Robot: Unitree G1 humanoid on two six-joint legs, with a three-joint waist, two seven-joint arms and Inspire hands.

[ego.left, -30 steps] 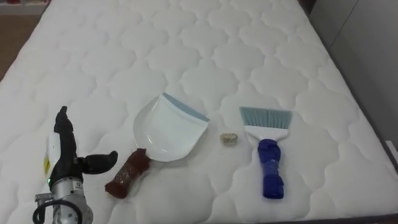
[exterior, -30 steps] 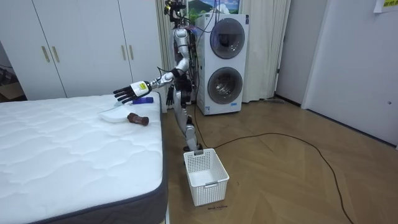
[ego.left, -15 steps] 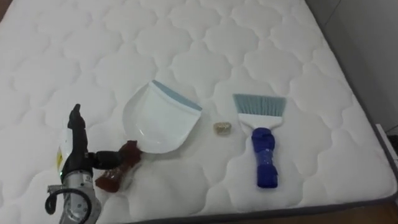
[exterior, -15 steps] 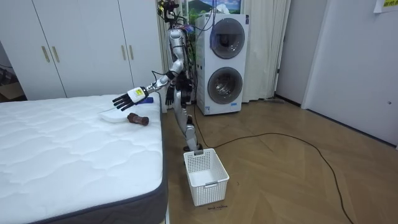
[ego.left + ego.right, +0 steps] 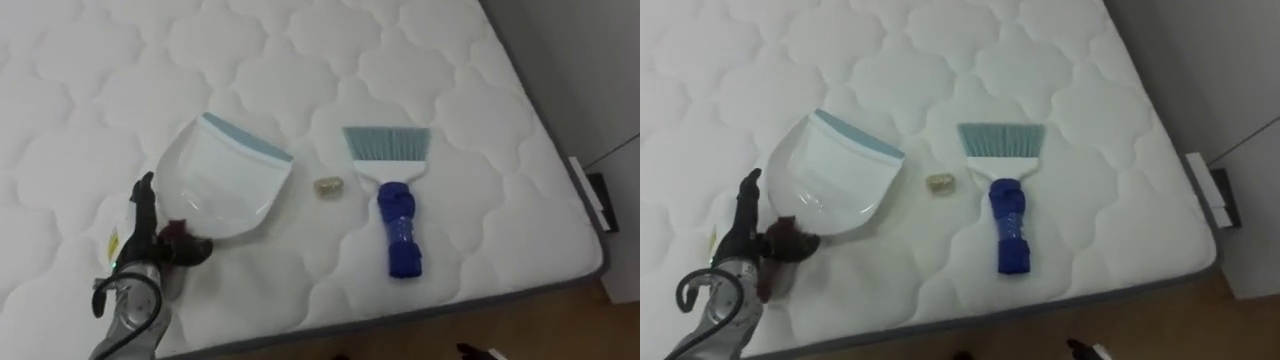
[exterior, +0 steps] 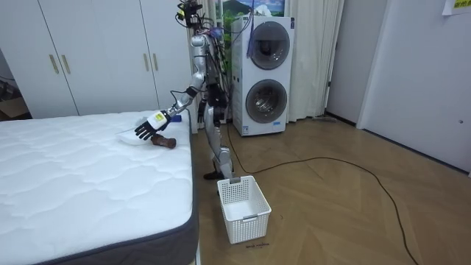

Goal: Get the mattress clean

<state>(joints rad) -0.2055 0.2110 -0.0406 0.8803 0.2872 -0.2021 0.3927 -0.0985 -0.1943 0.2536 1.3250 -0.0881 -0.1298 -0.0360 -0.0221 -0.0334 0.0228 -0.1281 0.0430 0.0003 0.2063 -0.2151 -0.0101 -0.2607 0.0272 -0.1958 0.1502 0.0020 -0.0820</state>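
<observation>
Fingers (image 5: 141, 205) of left hand (image 5: 142, 250) are straight, pointing up the mattress (image 5: 300, 60). Thumb is splayed across the dark red handle (image 5: 176, 234) of the white dustpan (image 5: 225, 180). Nothing is curled round it, and I can't tell if there is contact. Arm reaches forward and down from the bed's corner. A small crumb (image 5: 328, 187) lies between the dustpan lip and the blue brush (image 5: 400, 225), apart from both. Right hand (image 6: 199, 114) hangs at the hip.
</observation>
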